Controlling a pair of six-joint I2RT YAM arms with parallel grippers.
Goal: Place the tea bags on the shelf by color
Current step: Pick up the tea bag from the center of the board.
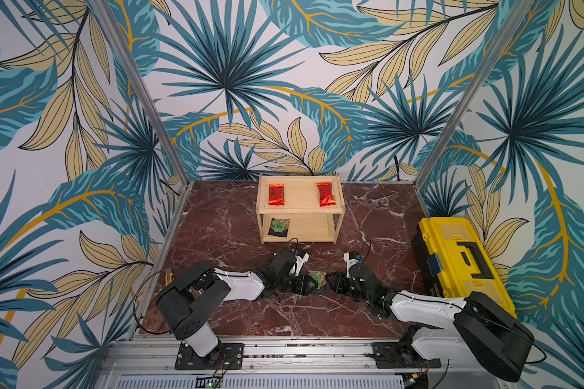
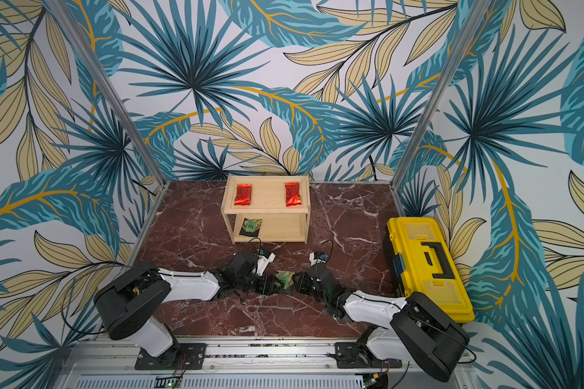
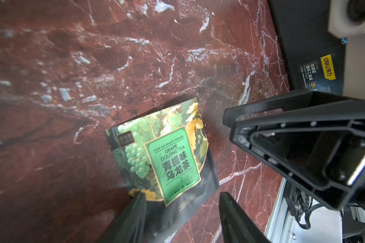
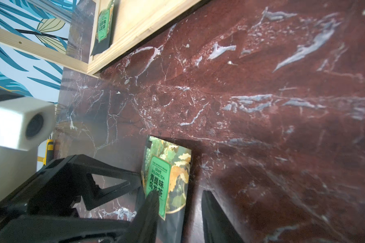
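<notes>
Sitting between left claw (image 3: 181, 195) and right claw (image 4: 180, 193): green tea bag (image 3: 167, 160), squarish, grape print, gold-framed green label, dark edges. Cannot tell whether either claw pinches it.

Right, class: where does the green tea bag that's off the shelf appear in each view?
In a top view: green tea bag just right of centre, nearer than the shelf.
In a top view: bag just left of centre.
Left wrist: bag face-on, label readable.
Right wrist: bag slanted, shelf beyond.
Shared landmark: red marble tabletop, in all four.
</notes>
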